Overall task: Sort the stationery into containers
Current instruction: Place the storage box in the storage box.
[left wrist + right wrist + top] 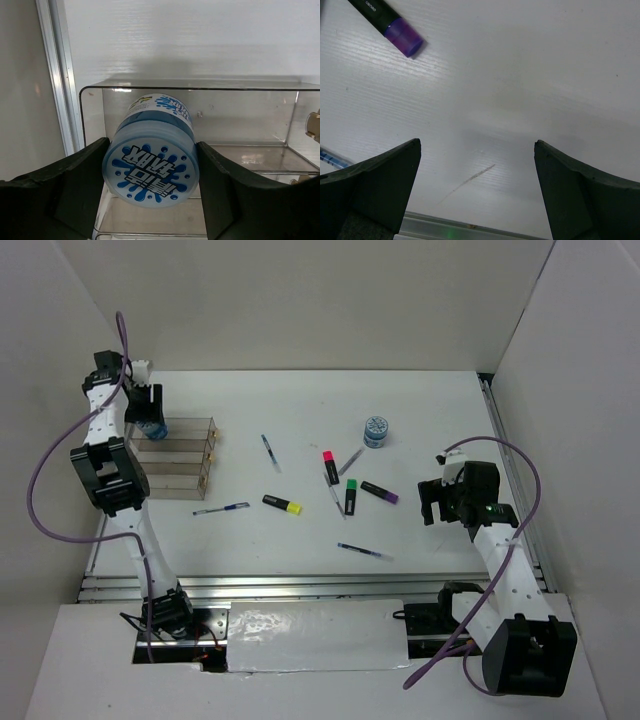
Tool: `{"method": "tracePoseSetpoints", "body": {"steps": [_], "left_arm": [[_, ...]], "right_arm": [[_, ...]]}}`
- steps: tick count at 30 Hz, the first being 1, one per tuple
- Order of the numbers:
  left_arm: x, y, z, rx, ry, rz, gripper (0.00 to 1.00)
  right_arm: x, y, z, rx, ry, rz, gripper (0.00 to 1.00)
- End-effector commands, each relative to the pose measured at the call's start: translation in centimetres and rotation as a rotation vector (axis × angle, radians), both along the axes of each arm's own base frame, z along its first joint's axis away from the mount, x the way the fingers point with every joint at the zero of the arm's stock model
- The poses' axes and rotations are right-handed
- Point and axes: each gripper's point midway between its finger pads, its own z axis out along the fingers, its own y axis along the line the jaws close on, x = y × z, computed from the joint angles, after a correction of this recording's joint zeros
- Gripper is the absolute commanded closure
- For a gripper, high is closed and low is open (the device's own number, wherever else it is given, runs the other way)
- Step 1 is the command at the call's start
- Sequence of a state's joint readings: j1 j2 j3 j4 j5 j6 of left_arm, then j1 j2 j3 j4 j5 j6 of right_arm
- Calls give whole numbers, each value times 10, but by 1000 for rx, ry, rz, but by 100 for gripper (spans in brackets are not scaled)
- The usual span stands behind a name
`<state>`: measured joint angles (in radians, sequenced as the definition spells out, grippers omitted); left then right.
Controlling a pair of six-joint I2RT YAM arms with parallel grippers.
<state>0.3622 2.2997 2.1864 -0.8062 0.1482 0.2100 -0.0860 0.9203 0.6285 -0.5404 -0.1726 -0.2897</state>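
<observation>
My left gripper is shut on a round blue-white tub and holds it over the far-left compartment of the clear organizer box; the box's clear wall shows behind the tub. A second tub stands at the far middle of the table. Highlighters lie mid-table: yellow-capped, pink-capped, green-capped, purple-capped. The purple one also shows in the right wrist view. Thin blue pens lie around them. My right gripper is open and empty above bare table.
White walls close in the table on the left, back and right. A metal rail runs along the near edge, and another runs beside the box on the left. A silver pen lies by the pink highlighter.
</observation>
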Motion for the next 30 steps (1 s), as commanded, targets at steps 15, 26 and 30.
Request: {"method": "tracePoseSetpoints", "body": {"steps": [15, 26, 30], "left_arm": [[18, 13, 5, 72, -40, 11, 54], [22, 2, 57, 62, -156, 21, 1], [17, -3, 85, 37, -216, 32, 1]], "right_arm": [[18, -2, 24, 20, -53, -33, 0], [105, 4, 129, 27, -210, -32, 0], [149, 21, 155, 89, -234, -37, 0]]}}
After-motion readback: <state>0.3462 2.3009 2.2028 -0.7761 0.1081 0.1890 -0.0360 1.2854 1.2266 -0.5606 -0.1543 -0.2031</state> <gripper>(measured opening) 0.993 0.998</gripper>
